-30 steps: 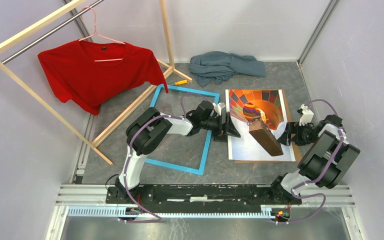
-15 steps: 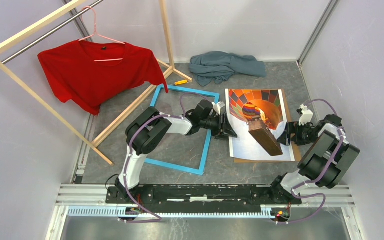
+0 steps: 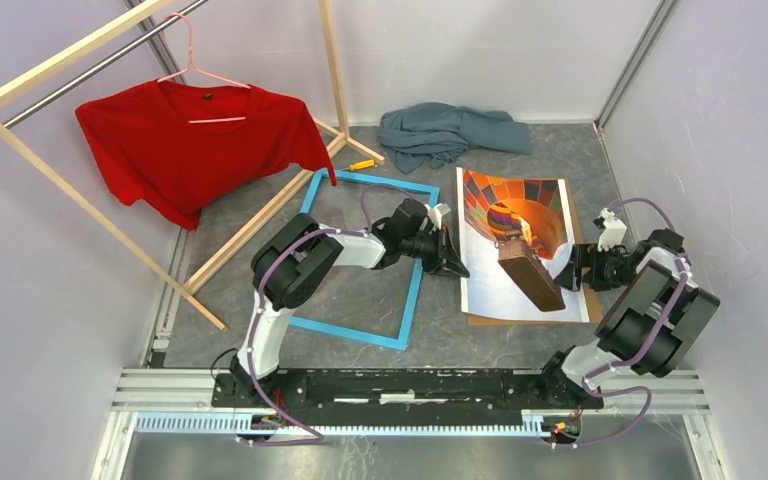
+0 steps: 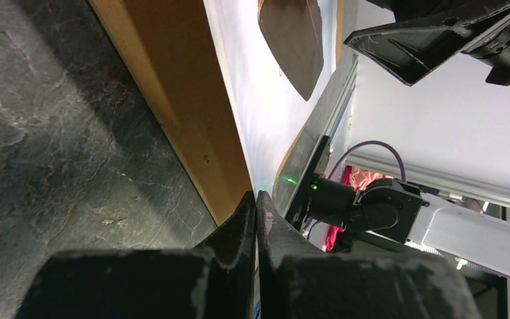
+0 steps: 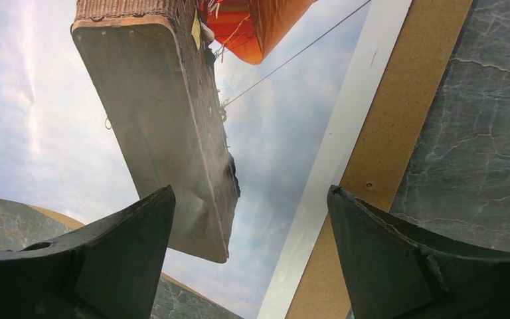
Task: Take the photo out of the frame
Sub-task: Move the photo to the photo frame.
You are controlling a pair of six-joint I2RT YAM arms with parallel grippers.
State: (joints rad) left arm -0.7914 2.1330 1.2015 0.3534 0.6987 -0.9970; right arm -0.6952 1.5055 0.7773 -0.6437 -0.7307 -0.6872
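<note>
Photo [image 3: 520, 250]: lying on backing board [image 3: 520, 320], on the tabletop [image 3: 580, 160] just right of frame [image 3: 380, 181]. Left gripper [image 3: 452, 262]: clamped on the photo's left edge. Right gripper [image 3: 572, 272]: spread wide, holding nothing. You should lift slowly and pin the board.

overhead plus close wrists (sharing photo [image 3: 485, 290])

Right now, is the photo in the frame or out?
Out. The photo lies on the backing board beside the frame, grey table showing through its opening. The left gripper pinches the photo's left edge.
</note>
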